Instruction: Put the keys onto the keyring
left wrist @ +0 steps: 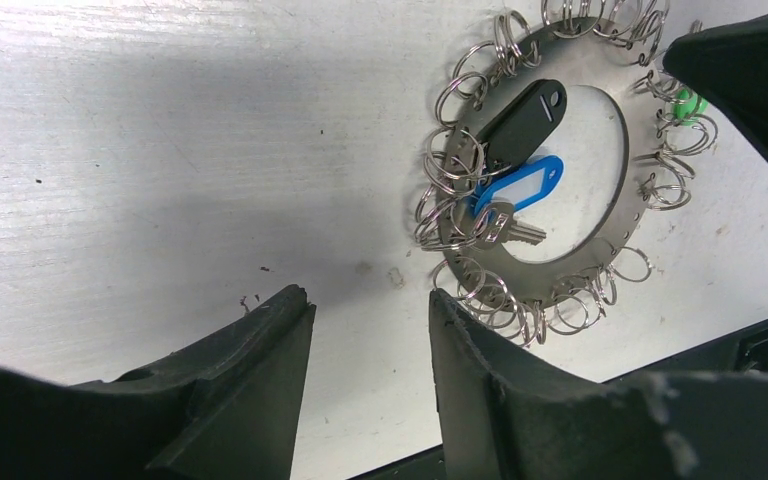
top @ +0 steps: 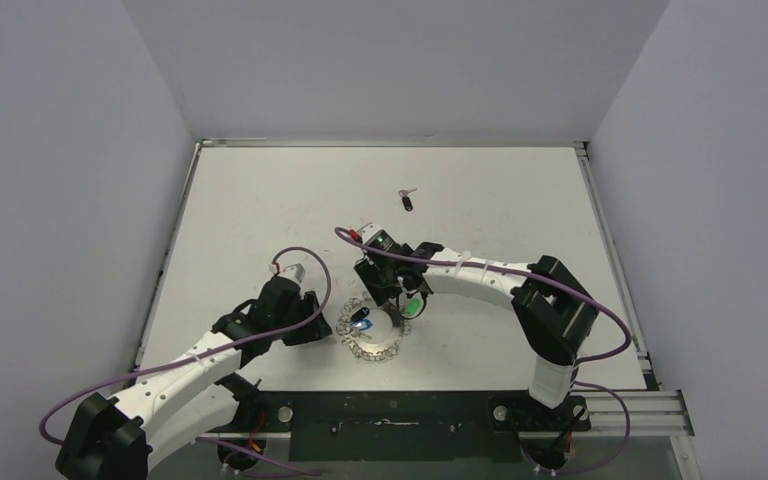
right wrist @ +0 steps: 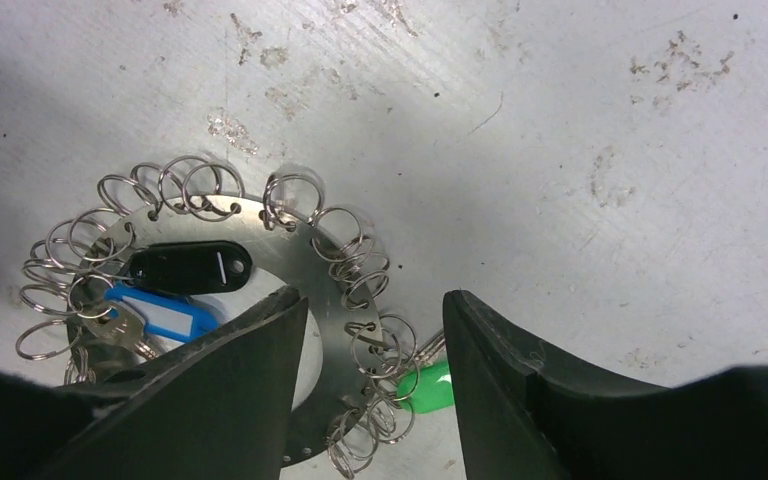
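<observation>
The keyring [top: 372,333] lies flat near the table's front edge, a silvery disc with a hollow centre and a rim of wire loops. One small black-headed key [top: 407,202] lies alone far behind it. In the right wrist view my right gripper [right wrist: 375,300] is open, its fingers astride the keyring's [right wrist: 260,228] rim loops and a green key head [right wrist: 425,385], with a gap on the left side only. My left gripper [left wrist: 370,305] is open over bare table just left of the keyring [left wrist: 570,268], its right finger beside the loops.
A black tag [left wrist: 525,120] and a blue tag with a silver key [left wrist: 520,185] hang on the ring's loops, lying in its hollow. The table's black front rail [top: 390,410] runs just below the ring. White walls enclose the table on three sides.
</observation>
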`<move>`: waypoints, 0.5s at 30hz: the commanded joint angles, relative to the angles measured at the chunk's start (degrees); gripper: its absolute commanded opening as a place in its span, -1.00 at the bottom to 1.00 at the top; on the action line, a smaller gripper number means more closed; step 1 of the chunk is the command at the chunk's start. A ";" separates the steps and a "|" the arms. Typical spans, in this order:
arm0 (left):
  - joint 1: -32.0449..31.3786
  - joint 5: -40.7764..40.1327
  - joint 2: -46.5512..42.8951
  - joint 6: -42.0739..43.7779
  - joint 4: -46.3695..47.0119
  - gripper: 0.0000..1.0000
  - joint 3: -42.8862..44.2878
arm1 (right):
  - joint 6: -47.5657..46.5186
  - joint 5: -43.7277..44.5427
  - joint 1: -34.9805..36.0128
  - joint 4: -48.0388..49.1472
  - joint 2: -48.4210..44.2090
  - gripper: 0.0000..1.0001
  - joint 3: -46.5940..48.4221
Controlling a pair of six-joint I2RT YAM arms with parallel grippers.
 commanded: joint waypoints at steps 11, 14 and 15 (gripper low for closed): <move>0.37 -0.18 -0.56 -0.68 2.22 -0.17 -0.68 | 0.26 -6.64 0.32 3.32 0.64 0.00 3.17; 0.37 0.04 -1.03 -0.79 2.54 -0.18 -1.01 | 1.40 -10.14 -0.52 4.89 1.45 -0.05 3.32; 0.41 0.18 -1.19 -0.92 2.63 -0.18 -1.16 | 1.80 -11.17 -0.64 5.26 1.48 -0.05 3.25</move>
